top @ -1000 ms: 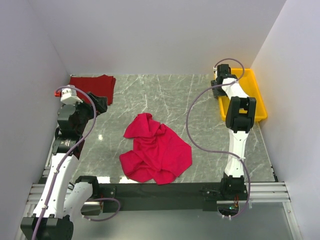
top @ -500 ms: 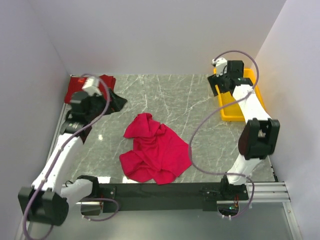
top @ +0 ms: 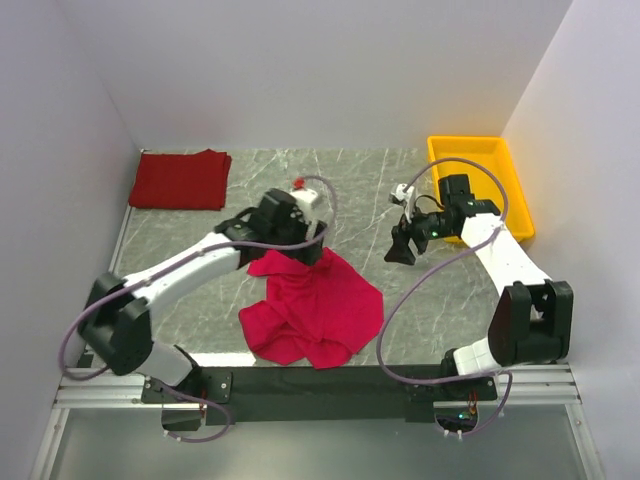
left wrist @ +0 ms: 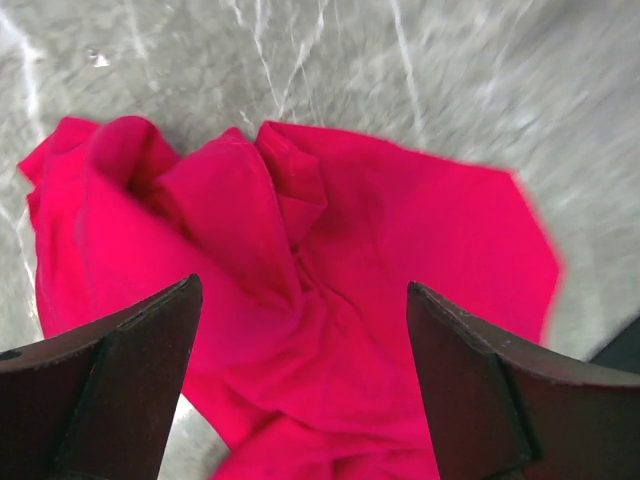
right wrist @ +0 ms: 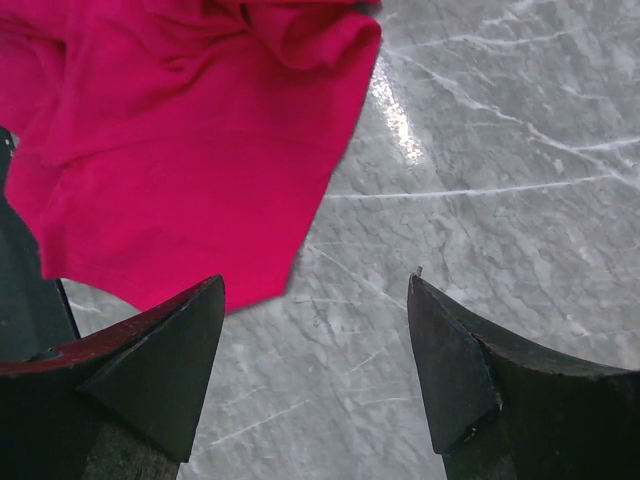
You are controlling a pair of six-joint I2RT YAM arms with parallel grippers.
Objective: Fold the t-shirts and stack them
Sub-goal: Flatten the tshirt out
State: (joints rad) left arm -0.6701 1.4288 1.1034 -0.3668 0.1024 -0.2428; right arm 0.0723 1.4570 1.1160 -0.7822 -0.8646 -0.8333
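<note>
At the table's 10 o'clock corner, the darker red t-shirt lies folded: 1 of 2 looks done. Toward 6 o'clock the crimson t-shirt lies crumpled, unfolded and unstacked. The left gripper hovers over it, jaws spread, empty. The right gripper, also spread, hangs at its 3 o'clock over the grey marbled table. A yellow tray sits at 2 o'clock, and white walls enclose the scene.

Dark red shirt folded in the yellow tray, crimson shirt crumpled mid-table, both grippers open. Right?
No. The dark red shirt lies folded on the table at its far left corner, not in the yellow tray at the far right; the top external view shows this. The crimson shirt is crumpled mid-table, and the left gripper and right gripper are both open.
</note>
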